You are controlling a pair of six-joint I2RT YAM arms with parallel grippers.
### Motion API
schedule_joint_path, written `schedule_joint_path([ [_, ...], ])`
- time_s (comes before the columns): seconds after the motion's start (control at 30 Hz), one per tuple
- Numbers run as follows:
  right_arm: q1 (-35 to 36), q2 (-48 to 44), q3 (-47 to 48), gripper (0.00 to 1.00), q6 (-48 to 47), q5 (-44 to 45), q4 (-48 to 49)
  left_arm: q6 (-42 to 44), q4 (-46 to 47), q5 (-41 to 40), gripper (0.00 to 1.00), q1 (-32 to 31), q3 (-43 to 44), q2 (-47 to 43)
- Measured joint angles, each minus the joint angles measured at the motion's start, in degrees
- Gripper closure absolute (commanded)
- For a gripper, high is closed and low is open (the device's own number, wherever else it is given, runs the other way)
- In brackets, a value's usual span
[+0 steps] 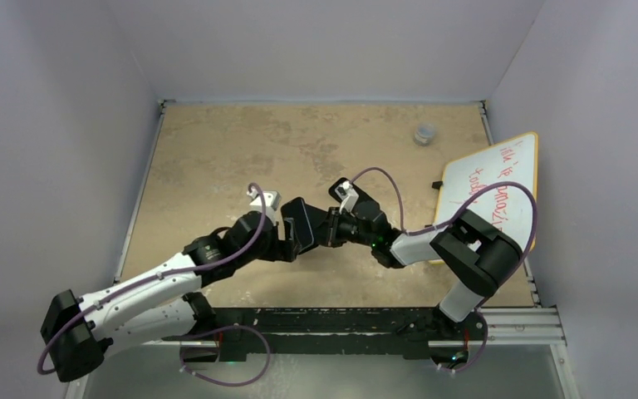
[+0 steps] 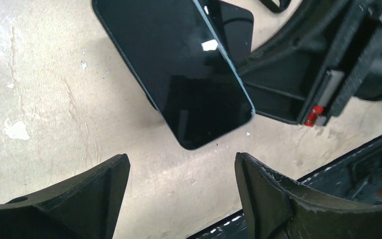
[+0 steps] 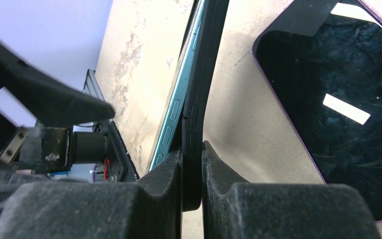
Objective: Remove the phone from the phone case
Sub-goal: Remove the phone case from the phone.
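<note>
While in right end effector (image 3: 191, 157), matte black case (image 3: 206, 59) beside glossy phone (image 3: 176, 109).

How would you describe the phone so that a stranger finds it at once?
Look at the middle of the table. There the right hand pinches a black case. The phone is the glass-fronted slab against it, set apart by its teal edge with side buttons.

Count, top view: we log two arms (image 1: 137, 298), two phones (image 2: 189, 69), one phone case (image 3: 201, 99), one whiteboard (image 1: 498, 179), one small grey cup (image 1: 424, 133) (upper right of frame).
</note>
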Motion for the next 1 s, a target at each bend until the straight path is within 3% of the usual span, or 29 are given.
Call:
schedule_joint_path([
  [0.5,0.0,-4.1,6.5,1.0,1.6,0.3,-22.3,7.3,-11.5,-21.2,0.26,-21.6,16.5,20.7],
  [0.6,0.0,-4.3,7.6,1.0,2.5,-0.9,-23.7,8.4,-12.7,-24.0,0.31,-22.7,17.8,22.3],
  [1.0,0.6,-4.3,8.1,1.0,4.7,-3.8,-26.1,11.2,-12.7,-29.6,0.37,-24.9,20.3,25.7],
])
